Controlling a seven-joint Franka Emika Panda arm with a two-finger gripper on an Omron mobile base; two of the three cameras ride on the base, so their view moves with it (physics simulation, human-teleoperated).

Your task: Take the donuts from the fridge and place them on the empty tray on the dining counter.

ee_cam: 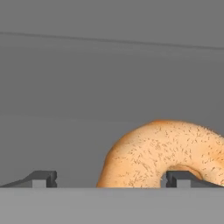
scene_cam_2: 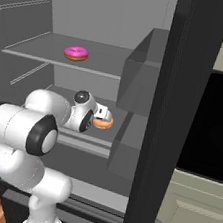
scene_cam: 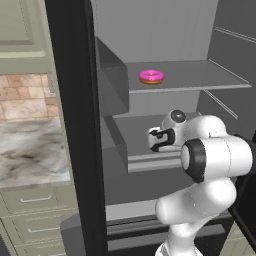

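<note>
Inside the open fridge (scene_cam: 150, 30), on its lower shelf (scene_cam_2: 105, 133), my jaws stand spread wide with nothing clamped between them. From my hand camera the two dark fingertips (ee_cam: 183, 178) rise at the bottom, well apart, and the orange-tan donut (ee_cam: 168, 151) lies flat on the grey shelf right ahead. One side of its ring arches between my fingertips, and the right-hand tip stands in front of the donut's hole; whether that tip touches the glaze I cannot tell.

From the right base camera my gripper (scene_cam_2: 102, 113) points at the same donut (scene_cam_2: 103, 124), which peeks out just beyond and below my wrist, near the grey door bin (scene_cam_2: 144, 73) on that side. From the left base camera my hand (scene_cam: 159, 140) reaches over the lower shelf, with my white arm (scene_cam: 210, 160) bent in front of it.

One shelf higher, the pink-frosted donut (scene_cam: 151, 77) sits by itself on the upper shelf (scene_cam: 200, 80), near its middle and well apart from my hand.
</note>
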